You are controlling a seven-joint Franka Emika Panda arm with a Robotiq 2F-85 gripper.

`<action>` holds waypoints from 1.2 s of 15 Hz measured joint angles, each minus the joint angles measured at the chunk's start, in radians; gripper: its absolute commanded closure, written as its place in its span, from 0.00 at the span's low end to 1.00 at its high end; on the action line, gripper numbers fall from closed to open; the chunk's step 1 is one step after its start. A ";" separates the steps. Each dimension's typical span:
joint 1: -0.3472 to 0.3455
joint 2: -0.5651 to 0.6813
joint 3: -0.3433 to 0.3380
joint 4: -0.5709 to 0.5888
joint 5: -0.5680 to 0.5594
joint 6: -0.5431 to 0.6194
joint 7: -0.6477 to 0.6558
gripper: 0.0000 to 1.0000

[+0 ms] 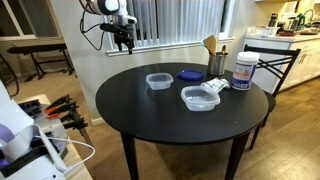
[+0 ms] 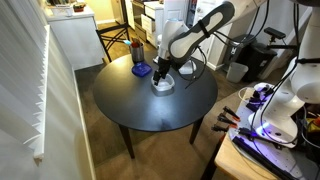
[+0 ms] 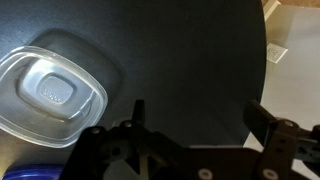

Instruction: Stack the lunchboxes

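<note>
Dark gripper fingers (image 3: pixel 138 112) rise from the bottom of the wrist view, spread wide with only bare black tabletop between them. The Robotiq gripper (image 3: pixel 195 108) grips nothing. Up and to the left of the fingers in that view lies the smaller lunchbox (image 3: pixel 50 90), a clear rounded rectangle with a raised rim, resting flat on the round black table (image 3: pixel 180 50). A sliver of the dark blue lid (image 3: pixel 30 173) shows in the bottom left corner, just beside it.

In an exterior view the gripper (image 1: pixel 123 42) hangs well clear of the table (image 1: pixel 150 115), seen against the window blinds (image 1: pixel 170 20). The smaller lunchbox (image 1: pixel 158 80) sits near the table's middle, with the dark blue lid (image 1: pixel 189 74) just beside it. The larger lunchbox (image 1: pixel 199 97) lies closer to the camera, apart from the smaller one, so the two are not stacked. A small white packet (image 1: pixel 216 86) lies just beside the larger one. Behind it stands a metal utensil holder (image 1: pixel 217 66) with wooden spoons, and a white jar with a blue label (image 1: pixel 243 70) stands near the table's rim. A dark chair (image 1: pixel 277 60) stands at that side.

In an exterior view the arm (image 2: pixel 195 30) reaches over the table (image 2: pixel 150 115). The gripper (image 2: pixel 160 68) is poised above bare table beside the smaller lunchbox (image 2: pixel 162 85), with the dark blue lid (image 2: pixel 141 70) close by. The larger lunchbox is partly hidden behind the arm there.
</note>
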 measured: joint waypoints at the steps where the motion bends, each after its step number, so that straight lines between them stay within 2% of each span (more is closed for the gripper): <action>1: 0.000 -0.001 0.000 0.000 0.000 -0.002 0.000 0.00; 10: -0.001 0.020 -0.016 0.012 -0.018 -0.003 0.000 0.00; 15: -0.023 0.161 -0.069 0.100 -0.116 -0.004 -0.035 0.00; 18: -0.038 0.266 -0.086 0.179 -0.135 -0.004 -0.043 0.00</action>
